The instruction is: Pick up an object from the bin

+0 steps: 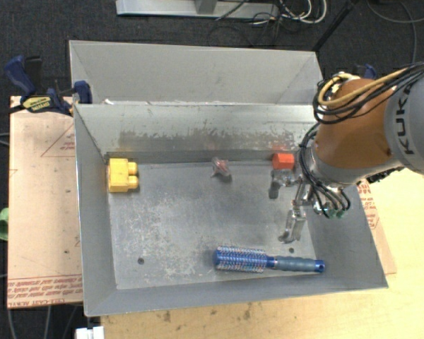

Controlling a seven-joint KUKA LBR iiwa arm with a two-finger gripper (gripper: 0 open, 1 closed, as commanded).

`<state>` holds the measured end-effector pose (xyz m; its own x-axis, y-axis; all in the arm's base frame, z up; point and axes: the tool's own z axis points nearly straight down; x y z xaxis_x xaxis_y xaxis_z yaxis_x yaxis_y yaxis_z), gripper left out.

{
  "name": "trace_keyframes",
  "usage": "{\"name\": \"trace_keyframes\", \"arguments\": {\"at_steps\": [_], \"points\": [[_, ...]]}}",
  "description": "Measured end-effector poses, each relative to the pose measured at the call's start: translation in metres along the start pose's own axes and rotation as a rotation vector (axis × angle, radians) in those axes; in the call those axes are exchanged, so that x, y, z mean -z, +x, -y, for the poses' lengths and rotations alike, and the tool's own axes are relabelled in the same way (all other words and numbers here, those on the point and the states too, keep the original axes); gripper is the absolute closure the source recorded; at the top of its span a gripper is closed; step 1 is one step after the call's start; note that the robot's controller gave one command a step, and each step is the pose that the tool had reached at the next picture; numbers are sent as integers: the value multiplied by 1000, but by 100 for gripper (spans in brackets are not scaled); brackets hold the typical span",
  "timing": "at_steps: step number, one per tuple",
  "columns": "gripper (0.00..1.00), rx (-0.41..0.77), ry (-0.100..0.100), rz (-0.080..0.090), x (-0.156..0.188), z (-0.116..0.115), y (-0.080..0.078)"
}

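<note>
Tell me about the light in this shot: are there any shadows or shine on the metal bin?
Camera view: the bin's back wall gives a dull, streaky shine, with faint reddish smears mirrored above the small pinkish thing and the orange block. The pinkish thing throws a short dark shadow to its lower right. Elsewhere the light looks even, with no hard glare.

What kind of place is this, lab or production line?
Probably a robotics lab grasping rig: a robot arm over a metal bin of odd items (yellow block, blue hairbrush), loose cables on carpet behind.
</note>
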<state>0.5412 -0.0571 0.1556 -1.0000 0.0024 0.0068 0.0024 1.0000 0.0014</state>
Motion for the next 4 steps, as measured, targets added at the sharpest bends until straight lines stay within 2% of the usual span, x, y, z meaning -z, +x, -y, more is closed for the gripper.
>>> {"name": "trace_keyframes", "arguments": {"at_steps": [1, 2, 3, 4], "points": [[0, 226, 1, 3, -86, -47, 43], [0, 134, -1, 10, -55, -92, 55], [0, 341, 4, 9, -43, -10, 48], [0, 434, 5, 25, -84, -39, 51]]}}
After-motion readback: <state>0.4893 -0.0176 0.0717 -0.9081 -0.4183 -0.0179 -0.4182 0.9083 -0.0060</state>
